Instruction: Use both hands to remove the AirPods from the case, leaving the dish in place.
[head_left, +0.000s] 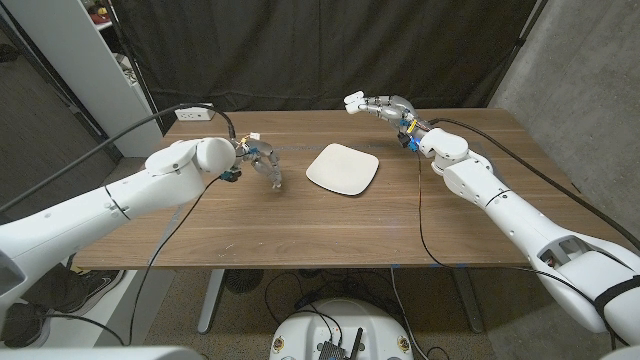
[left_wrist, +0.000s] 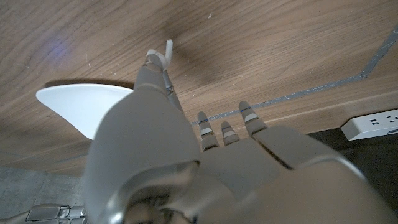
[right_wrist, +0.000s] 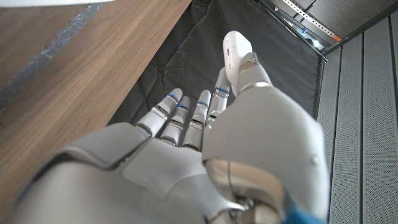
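The left hand (head_left: 262, 160), just beside the dish (head_left: 342, 168), pinches a white earbud (left_wrist: 166, 51) in its fingers over the bench (head_left: 300, 230). Beyond the dish, the raised right hand (head_left: 378, 105) clamps the case (right_wrist: 236, 55). One earbud looks out; whether another remains I cannot tell.

White dish (head_left: 342, 168) — brown wood-grain table (head_left: 300, 225) — white AirPods case (right_wrist: 236, 53).

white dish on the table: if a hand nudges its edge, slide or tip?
The dish looks shallow and wide, lying flat on the smooth wooden table, so it would probably slide, not tip. Its glossy, thin raised rim looks slippery and possibly chip-prone.
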